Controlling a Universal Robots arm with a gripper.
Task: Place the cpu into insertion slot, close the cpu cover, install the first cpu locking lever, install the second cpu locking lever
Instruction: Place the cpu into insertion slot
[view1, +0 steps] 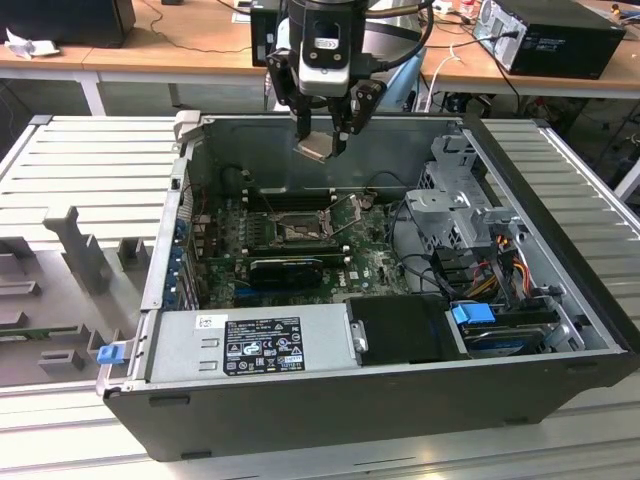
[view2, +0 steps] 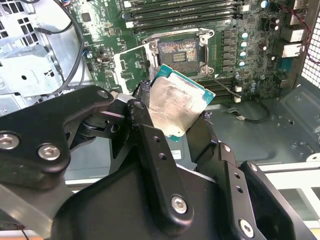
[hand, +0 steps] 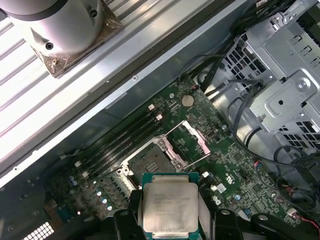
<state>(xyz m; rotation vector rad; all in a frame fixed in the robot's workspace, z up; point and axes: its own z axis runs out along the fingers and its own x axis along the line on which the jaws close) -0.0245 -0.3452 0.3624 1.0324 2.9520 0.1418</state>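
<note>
My gripper (view1: 320, 140) hangs above the open computer case, shut on the cpu (view1: 318, 149), which it holds tilted by its edges. Both wrist views show the cpu (view2: 177, 104) (hand: 170, 207) as a silver-grey square on a green rim between the black fingers (view2: 143, 120). Down on the motherboard lies the insertion slot (view1: 298, 232) (view2: 178, 52) (hand: 150, 163), bare and dark inside its metal rim. The cpu cover (hand: 188, 142) (view2: 131, 66) is swung open beside the slot. The chip is well above the slot and touches nothing there.
Long black memory slots (view1: 285, 200) run behind the socket and a black graphics card (view1: 285, 268) lies in front. A grey power supply (view1: 255, 345) fills the case front, with a drive cage (view1: 455, 205) and cables on the exterior view's right. A grey fixture tray (view1: 70, 250) sits left.
</note>
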